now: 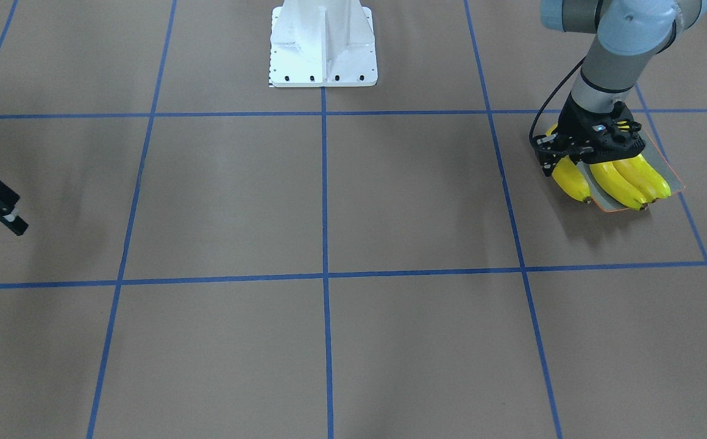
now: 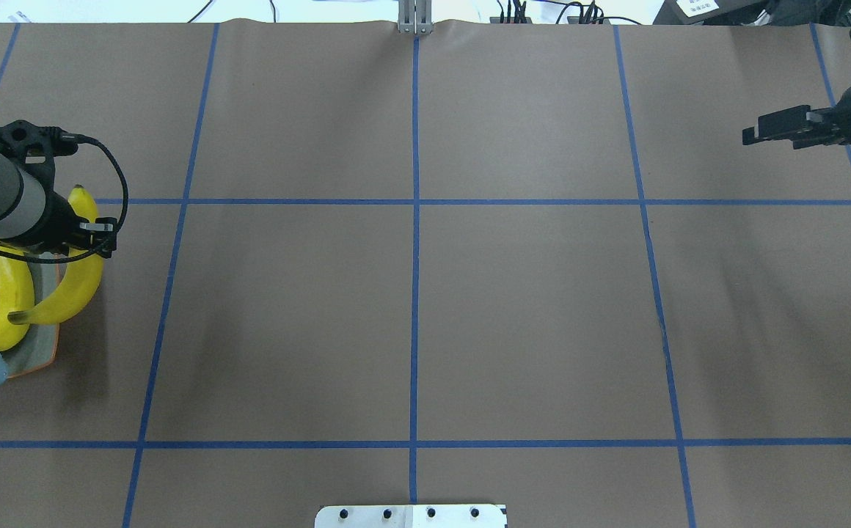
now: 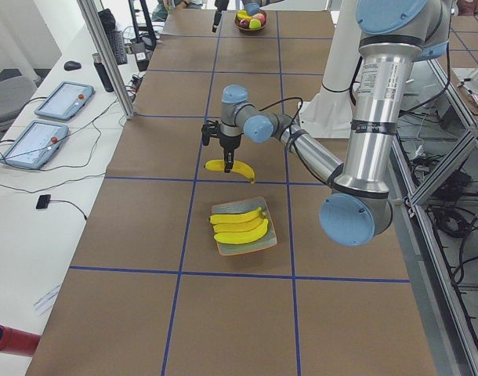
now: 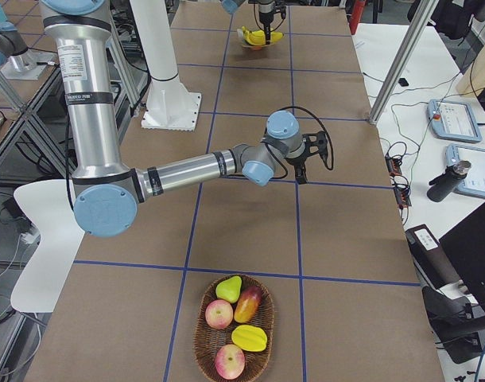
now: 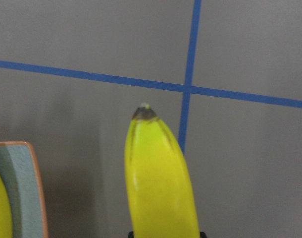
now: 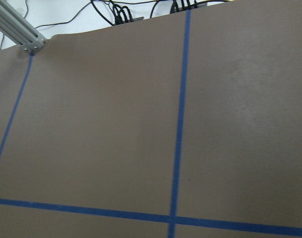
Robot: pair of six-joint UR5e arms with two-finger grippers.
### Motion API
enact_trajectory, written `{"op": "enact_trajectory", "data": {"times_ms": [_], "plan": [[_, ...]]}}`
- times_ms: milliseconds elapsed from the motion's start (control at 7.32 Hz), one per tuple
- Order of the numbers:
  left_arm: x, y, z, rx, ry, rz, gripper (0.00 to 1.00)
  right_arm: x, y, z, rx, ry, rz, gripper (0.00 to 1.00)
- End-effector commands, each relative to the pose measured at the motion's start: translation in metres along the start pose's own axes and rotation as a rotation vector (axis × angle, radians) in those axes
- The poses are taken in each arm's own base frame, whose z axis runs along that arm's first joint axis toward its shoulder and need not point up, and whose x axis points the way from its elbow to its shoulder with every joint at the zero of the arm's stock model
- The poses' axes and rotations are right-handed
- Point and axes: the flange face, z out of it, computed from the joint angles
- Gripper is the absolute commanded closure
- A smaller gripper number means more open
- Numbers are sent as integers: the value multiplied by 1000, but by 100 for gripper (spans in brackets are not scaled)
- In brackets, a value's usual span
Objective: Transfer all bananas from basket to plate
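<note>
Left tool (image 2: pixel 92 236) grips the last banana (image 2: pixel 77 290) at frame left; next probably shift over plate (image 2: pixel 35 353) and release

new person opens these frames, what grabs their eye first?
First the left gripper, shut on a bright yellow banana beside the plate at the table's left end. Three more bananas already lie on the plate. Next comes the wicker basket of mixed fruit at the right end, with no banana visible in it, and the right gripper hanging open on that side.
</note>
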Motion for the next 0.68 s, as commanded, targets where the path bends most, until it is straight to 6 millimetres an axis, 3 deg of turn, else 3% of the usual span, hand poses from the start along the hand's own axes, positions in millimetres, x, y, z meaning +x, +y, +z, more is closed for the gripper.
{"op": "enact_trajectory", "data": {"times_ms": [0, 273, 546], "plan": [[-12, 7, 16, -21, -143, 13, 100, 37, -4, -10, -69, 63, -57, 0], [-25, 9, 18, -45, -245, -15, 100, 36, -1, -12, -70, 61, -55, 0], [-34, 7, 39, -70, -286, -52, 100, 38, 0, -11, -73, 63, -52, 0]]}}
